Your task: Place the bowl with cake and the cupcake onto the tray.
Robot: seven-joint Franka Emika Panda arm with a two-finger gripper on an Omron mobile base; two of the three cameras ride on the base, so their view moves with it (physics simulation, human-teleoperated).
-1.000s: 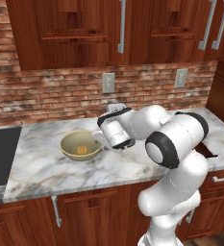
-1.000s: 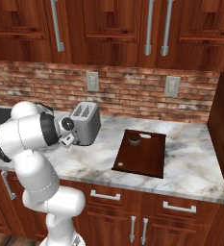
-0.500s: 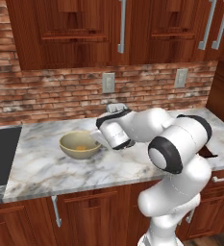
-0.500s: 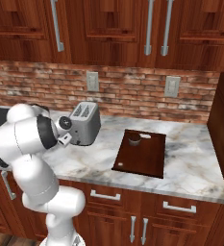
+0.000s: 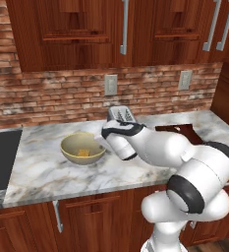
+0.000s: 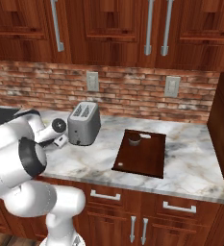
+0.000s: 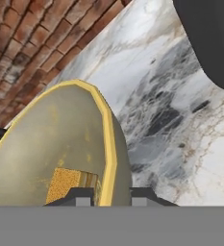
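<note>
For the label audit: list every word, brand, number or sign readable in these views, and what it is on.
None can be read. The toaster, bowl, tray, wall outlets and cabinet doors carry no lettering, digits or signs.

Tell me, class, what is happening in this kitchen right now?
The robot's claw is shut on the rim of the bowl, one finger inside and one outside. The bowl sits on the marble counter with the cake in it. The cupcake already sits on the tray, right of the toaster.
</note>
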